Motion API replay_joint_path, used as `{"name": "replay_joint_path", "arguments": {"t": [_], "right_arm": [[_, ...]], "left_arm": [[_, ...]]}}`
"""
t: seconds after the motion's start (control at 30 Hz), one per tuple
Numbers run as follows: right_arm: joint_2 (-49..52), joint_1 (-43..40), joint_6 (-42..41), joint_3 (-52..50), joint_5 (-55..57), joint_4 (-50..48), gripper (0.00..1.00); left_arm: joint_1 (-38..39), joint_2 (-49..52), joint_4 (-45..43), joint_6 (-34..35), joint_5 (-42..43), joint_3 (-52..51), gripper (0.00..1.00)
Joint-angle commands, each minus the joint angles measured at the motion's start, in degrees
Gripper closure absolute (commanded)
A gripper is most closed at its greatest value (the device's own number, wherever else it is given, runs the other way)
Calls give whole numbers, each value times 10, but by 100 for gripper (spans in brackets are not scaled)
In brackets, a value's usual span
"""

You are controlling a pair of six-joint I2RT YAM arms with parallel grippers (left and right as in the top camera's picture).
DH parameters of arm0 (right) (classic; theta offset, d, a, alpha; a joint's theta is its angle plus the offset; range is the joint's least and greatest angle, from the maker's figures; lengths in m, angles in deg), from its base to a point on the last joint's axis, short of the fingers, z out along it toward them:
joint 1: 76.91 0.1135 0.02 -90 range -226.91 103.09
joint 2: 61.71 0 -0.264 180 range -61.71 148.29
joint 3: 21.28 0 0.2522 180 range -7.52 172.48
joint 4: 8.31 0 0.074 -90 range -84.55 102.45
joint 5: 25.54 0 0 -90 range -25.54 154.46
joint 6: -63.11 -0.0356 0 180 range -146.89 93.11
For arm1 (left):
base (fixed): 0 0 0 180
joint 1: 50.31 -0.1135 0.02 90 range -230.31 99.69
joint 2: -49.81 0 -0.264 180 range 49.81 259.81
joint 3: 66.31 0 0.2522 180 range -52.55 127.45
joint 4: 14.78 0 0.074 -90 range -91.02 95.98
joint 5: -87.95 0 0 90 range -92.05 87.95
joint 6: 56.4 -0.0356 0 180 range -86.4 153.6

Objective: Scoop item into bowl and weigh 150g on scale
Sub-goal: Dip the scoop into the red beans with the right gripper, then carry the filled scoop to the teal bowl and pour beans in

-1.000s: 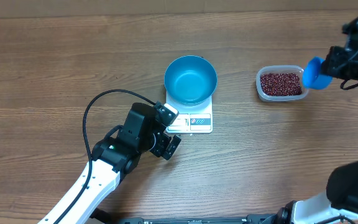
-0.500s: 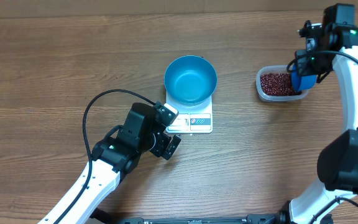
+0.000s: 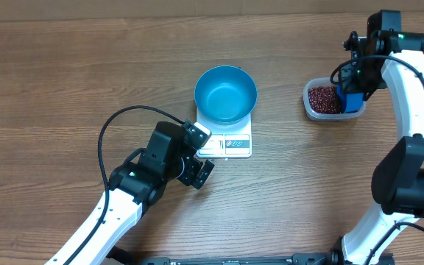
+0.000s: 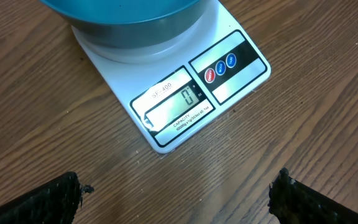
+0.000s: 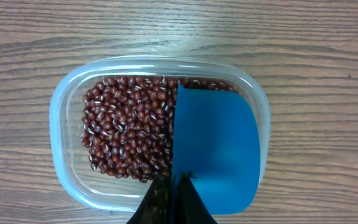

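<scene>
The left gripper (image 4: 179, 198) stands at the near-left corner of the scale (image 3: 227, 141), jaws spread wide with nothing between them, its fingertips clear of the white plate. The scale sits near the middle of the worktop. Its display reads zero, and the empty blue bowl (image 3: 226, 94) rests on its far part, overhanging the plate. Well to the right, toward the far-right corner of the worktop, the clear plastic tub (image 5: 64, 121) holds the red-brown beans (image 5: 129, 134). The right gripper (image 5: 174, 198) is clamped tight on the handle of the blue scoop (image 5: 216, 146). The scoop's long axis runs across the tub's short side and its blade covers the tub's right half, so the exposed beans lie just to the left of the blade, on the bowl's side. Whether the blade's edge is already dug into the heap cannot be told. Only the right arm is near the beans. A leftward sweep looks like what loads the scoop, with the bowl further that way.
</scene>
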Motion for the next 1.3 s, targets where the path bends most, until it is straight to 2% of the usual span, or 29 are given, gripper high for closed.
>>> {"name": "replay_joint_path", "arguments": {"t": [0.0,0.4,0.6,0.7,0.87,1.07,1.27], "right_arm": [[17,1,-2,-40,-31,0,96],[17,2,-2,-51,-184,2,96],[17,-2,-7,-51,-213,9,96],[17,-20,-9,-51,-242,12,96],[17,-87,-9,-51,-363,26,96],[17,-118,-24,-52,-412,33,96],[17,-131,-34,-52,-416,35,96]], "left_arm": [[-2,2,0,12,-4,1,0],[-2,2,0,12,-4,1,0],[-2,2,0,12,-4,1,0],[-2,2,0,12,-4,1,0],[-2,2,0,12,-4,1,0],[-2,2,0,12,-4,1,0],[-2,2,0,12,-4,1,0]]}}
